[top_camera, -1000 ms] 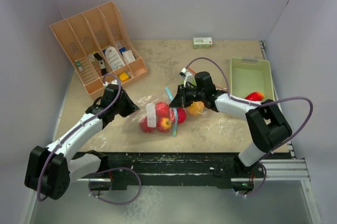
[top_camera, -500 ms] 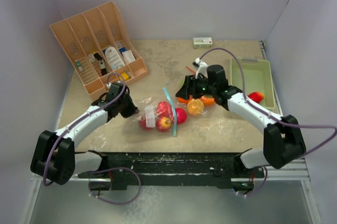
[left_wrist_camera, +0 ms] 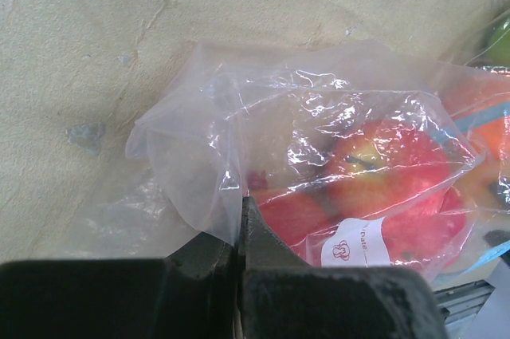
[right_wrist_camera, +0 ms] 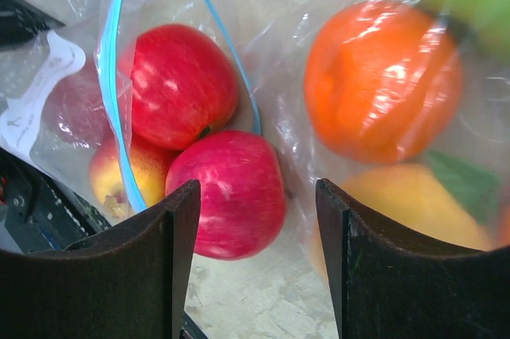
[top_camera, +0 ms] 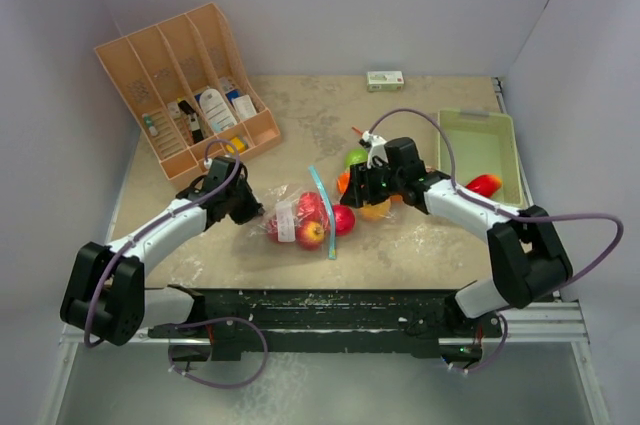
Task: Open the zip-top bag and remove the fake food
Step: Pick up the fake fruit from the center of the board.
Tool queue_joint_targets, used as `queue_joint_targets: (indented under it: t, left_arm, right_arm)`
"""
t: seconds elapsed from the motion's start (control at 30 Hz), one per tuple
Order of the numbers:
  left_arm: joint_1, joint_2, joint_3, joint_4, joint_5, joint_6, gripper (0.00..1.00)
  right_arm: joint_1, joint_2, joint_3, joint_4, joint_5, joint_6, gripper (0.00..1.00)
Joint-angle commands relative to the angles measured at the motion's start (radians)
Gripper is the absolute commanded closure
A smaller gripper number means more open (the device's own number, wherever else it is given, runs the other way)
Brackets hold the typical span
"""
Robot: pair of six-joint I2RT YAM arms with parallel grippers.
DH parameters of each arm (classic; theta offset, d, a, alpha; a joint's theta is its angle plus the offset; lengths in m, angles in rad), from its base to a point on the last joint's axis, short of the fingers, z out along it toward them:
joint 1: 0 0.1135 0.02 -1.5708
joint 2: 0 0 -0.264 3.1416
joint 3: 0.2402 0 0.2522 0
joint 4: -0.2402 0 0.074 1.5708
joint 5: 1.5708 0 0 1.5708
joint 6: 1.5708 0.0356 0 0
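Centre frame: zip-top bag (top_camera: 290,220) lies on the table (top_camera: 320,115), red fruits (top_camera: 310,211) showing through, blue zip strip (top_camera: 323,195) at its right end. At the bag's left end, the left gripper (top_camera: 255,207). Just right of the bag, the right gripper (top_camera: 352,185), beside an orange-yellow fruit (top_camera: 376,210) and a green fruit (top_camera: 356,157). Right: pale green tray (top_camera: 478,140) holding one red fruit (top_camera: 484,184). Upper left: orange organizer (top_camera: 185,85).

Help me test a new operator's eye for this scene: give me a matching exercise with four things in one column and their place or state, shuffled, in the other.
Things
1. left gripper
2. right gripper
3. green tray
4. small box

Place or state
A. at the far edge of the table
B. open, over toy fruit
C. on the table's right side
D. shut on the plastic of the bag

Pairs: 1-D, 2-B, 3-C, 4-A
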Motion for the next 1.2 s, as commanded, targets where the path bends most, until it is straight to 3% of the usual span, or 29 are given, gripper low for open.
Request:
queue_joint_targets:
  t: [0.0, 0.23, 0.67, 1.17]
  left_arm:
    - [0.001, 0.006, 0.026, 0.032, 0.012, -0.009, 1.0]
    - [0.002, 0.01, 0.028, 0.027, 0.012, -0.01, 1.0]
    - [0.002, 0.001, -0.007, 0.04, 0.021, -0.02, 1.0]
    - [0.001, 0.006, -0.008, 0.054, 0.026, -0.021, 1.0]
  right_arm:
    - [0.04, 0.044, 0.024, -0.024, 0.002, -0.062, 0.38]
    - [0.079, 0.041, -0.002, -0.009, 0.004, -0.073, 0.34]
    - [0.103, 0.036, -0.059, -0.053, 0.03, -0.1, 0.11]
    - [0.113, 0.001, -0.075, -0.112, 0.094, -0.087, 0.08]
